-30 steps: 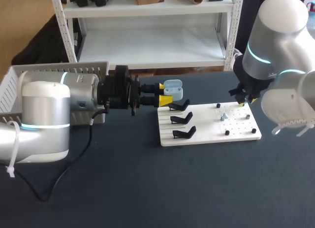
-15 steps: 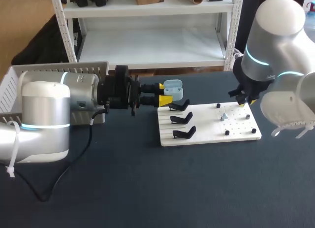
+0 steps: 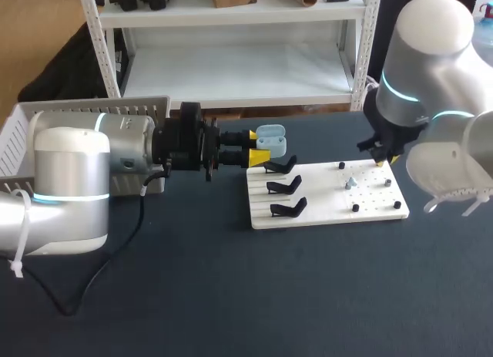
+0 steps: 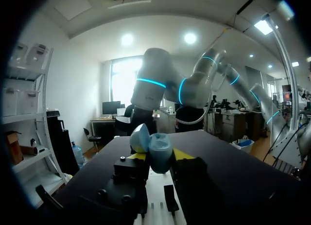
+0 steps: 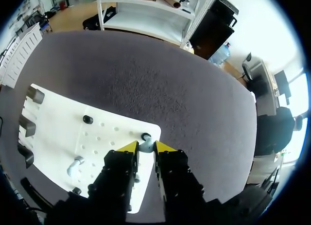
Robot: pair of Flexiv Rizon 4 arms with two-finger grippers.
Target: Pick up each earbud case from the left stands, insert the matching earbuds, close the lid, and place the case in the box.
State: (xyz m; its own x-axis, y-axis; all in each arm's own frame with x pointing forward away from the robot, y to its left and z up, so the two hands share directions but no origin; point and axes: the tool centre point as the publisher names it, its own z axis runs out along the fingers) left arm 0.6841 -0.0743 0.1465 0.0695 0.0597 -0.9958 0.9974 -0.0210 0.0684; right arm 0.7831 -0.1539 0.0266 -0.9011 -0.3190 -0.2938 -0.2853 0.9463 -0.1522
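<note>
Right arm held its height, left arm same. Right tool [image 5: 146, 146] pinched narrow on earbud [image 5: 146, 142] over far right corner of white board [image 3: 323, 210]. Left tool [image 3: 256, 146] clamps open case [image 3: 271, 139] just behind board. Second earbud [image 3: 350, 182] on board. Guessing inserting, lid, box [image 3: 92, 110] all left.

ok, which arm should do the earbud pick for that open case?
Right. The right gripper has an earbud between its fingers at the white board's far corner. The left gripper is shut on the open case, so it's occupied.
</note>
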